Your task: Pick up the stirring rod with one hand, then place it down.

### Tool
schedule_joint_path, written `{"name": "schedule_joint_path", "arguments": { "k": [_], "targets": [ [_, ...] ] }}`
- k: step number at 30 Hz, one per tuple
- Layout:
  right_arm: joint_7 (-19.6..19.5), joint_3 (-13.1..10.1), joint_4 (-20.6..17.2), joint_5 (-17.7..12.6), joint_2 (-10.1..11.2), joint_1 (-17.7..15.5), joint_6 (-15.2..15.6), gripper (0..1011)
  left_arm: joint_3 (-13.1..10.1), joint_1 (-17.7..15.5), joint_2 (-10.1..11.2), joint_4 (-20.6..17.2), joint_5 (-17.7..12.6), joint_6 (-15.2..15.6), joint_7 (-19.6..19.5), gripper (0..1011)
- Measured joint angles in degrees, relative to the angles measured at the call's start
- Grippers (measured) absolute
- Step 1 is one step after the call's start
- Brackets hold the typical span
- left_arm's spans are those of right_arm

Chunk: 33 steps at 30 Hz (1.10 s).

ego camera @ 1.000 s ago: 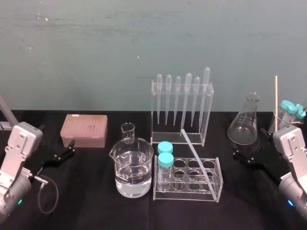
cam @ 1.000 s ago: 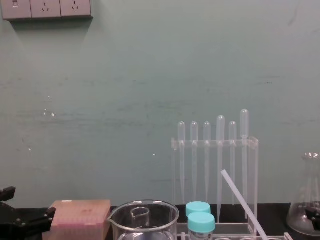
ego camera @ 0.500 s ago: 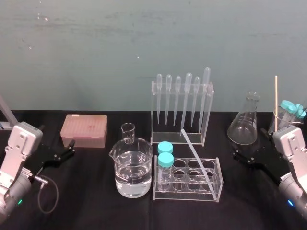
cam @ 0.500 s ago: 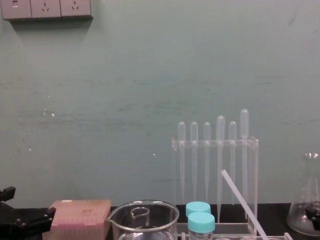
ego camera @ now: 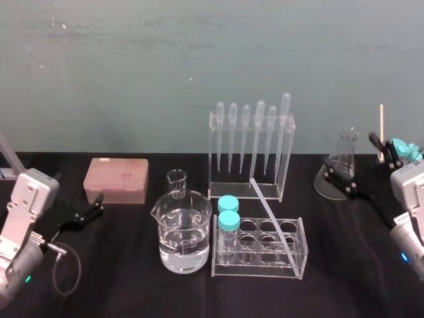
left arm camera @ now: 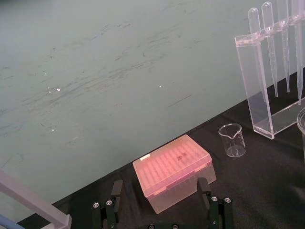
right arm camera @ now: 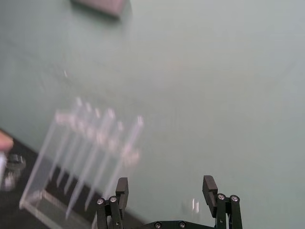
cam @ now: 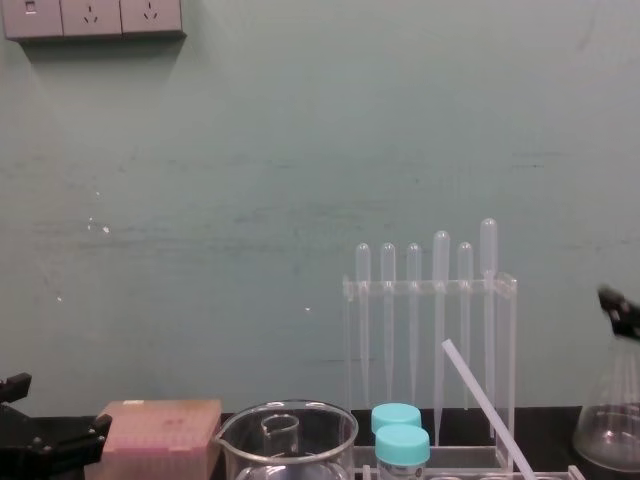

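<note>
Black cloth covers the table (ego camera: 132,278). Near its middle the rod (ego camera: 271,215) leans across the clear tube rack (ego camera: 262,270). Its low end is at the rack's five o'clock corner, and its high end points to eleven o'clock, toward the foot of the pipette rack (ego camera: 289,156). Two blue-capped tubes (ego camera: 228,213) stand at the tube rack's nine o'clock end. My right gripper (ego camera: 351,156) hangs above the table at three o'clock of the pipette rack, in front of the flask (ego camera: 348,140). Its fingers are spread wide with nothing between them, and it is well apart from the rod. My left gripper (ego camera: 78,189) sits low at nine o'clock of the beaker (ego camera: 182,232), which holds clear liquid. This gripper is just beside the pink box (ego camera: 116,180), at the box's eight o'clock, and it too is spread wide and empty, far from the rod.
</note>
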<state>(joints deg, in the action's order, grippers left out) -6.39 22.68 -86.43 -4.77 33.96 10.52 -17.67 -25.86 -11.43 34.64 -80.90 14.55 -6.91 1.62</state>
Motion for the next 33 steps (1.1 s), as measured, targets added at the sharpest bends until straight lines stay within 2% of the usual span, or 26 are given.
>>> {"name": "schedule_joint_path", "arguments": {
  "k": [4, 7, 10, 11, 13, 14, 15, 16, 19, 20, 23, 24, 30, 33],
  "targets": [
    [2.05, 1.22, -1.21, 2.21, -0.12, 1.35, -3.4, 1000, 0.0, 0.0, 0.0, 0.0, 0.0, 0.0, 0.0, 1000],
    [4.62, 2.29, -1.47, 2.14, -0.37, 2.14, -4.68, 1000, 0.0, 0.0, 0.0, 0.0, 0.0, 0.0, 0.0, 1000],
    [9.99, 4.05, -1.42, -0.29, -0.7, 3.19, -5.8, 1000, 0.0, 0.0, 0.0, 0.0, 0.0, 0.0, 0.0, 1000],
    [12.75, 4.74, -1.16, -2.07, -0.86, 3.71, -6.03, 1000, 0.0, 0.0, 0.0, 0.0, 0.0, 0.0, 0.0, 1000],
    [15.11, 5.25, -0.81, -3.96, -1.08, 4.13, -6.0, 1000, 0.0, 0.0, 0.0, 0.0, 0.0, 0.0, 0.0, 1000],
    [17.95, 5.74, -0.28, -6.3, -1.42, 4.66, -5.43, 1000, 0.0, 0.0, 0.0, 0.0, 0.0, 0.0, 0.0, 1000],
    [18.87, 5.85, -0.04, -7.22, -1.56, 4.85, -5.04, 1000, 0.0, 0.0, 0.0, 0.0, 0.0, 0.0, 0.0, 1000],
    [20.94, 6.0, 0.63, -9.4, -1.97, 5.26, -3.85, 1000, 0.0, 0.0, 0.0, 0.0, 0.0, 0.0, 0.0, 1000],
    [23.51, 6.06, 1.61, -12.45, -2.63, 5.75, -1.5, 1000, 0.0, 0.0, 0.0, 0.0, 0.0, 0.0, 0.0, 1000],
    [24.98, 6.01, 2.24, -14.43, -3.04, 6.0, 0.25, 1000, 0.0, 0.0, 0.0, 0.0, 0.0, 0.0, 0.0, 1000],
    [27.23, 5.8, 3.32, -17.49, -3.72, 6.4, 3.18, 1000, 0.0, 0.0, 0.0, 0.0, 0.0, 0.0, 0.0, 1000],
    [28.67, 5.66, 3.95, -19.33, -4.13, 6.66, 5.16, 1000, 0.0, 0.0, 0.0, 0.0, 0.0, 0.0, 0.0, 1000],
    [33.54, 5.17, 6.29, -24.42, -5.42, 7.76, 11.16, 1000, 0.0, 0.0, 0.0, 0.0, 0.0, 0.0, 0.0, 1000],
    [35.36, 5.06, 7.28, -25.57, -5.88, 8.26, 13.27, 1000, 0.0, 0.0, 0.0, 0.0, 0.0, 0.0, 0.0, 1000]
  ]
}}
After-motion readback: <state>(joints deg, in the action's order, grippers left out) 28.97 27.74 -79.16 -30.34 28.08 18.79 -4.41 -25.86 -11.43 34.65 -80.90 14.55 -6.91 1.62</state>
